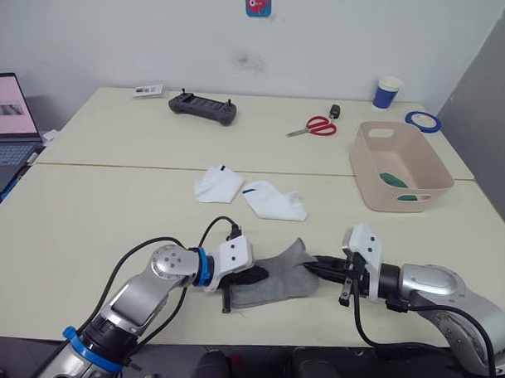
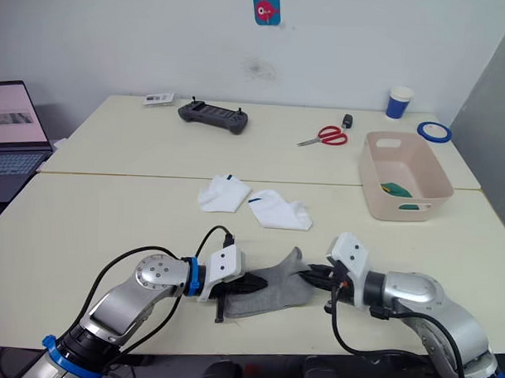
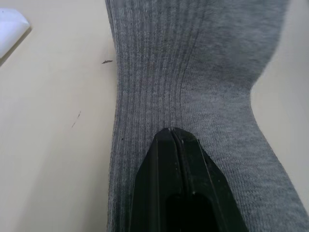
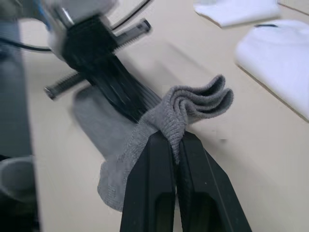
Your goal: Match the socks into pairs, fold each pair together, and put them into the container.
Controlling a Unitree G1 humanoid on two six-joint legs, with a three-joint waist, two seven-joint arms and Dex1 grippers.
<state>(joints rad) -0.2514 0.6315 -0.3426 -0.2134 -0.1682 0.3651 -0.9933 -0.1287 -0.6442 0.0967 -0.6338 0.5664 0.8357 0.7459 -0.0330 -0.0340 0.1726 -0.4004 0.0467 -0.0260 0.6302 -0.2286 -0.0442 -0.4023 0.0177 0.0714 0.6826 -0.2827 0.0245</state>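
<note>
A grey sock [image 1: 276, 283] lies with its right end lifted near the table's front edge. My left gripper [image 1: 256, 274] is shut, its fingertips [image 3: 170, 131] resting on the ribbed fabric [image 3: 193, 72]. My right gripper [image 1: 313, 264] is shut on the sock's right end, which bunches up above its fingers [image 4: 193, 104]. Two white socks [image 1: 219, 184] [image 1: 276, 200] with dark cuff marks lie apart mid-table. The pale pink container [image 1: 401, 153] stands at the right with a dark green sock [image 1: 394, 179] inside.
Red scissors [image 1: 314, 126], a black controller [image 1: 203, 109], a blue paper cup [image 1: 388, 92] and a blue tape roll [image 1: 423, 120] sit along the far side. A laptop [image 1: 10, 131] stands off the table's left edge.
</note>
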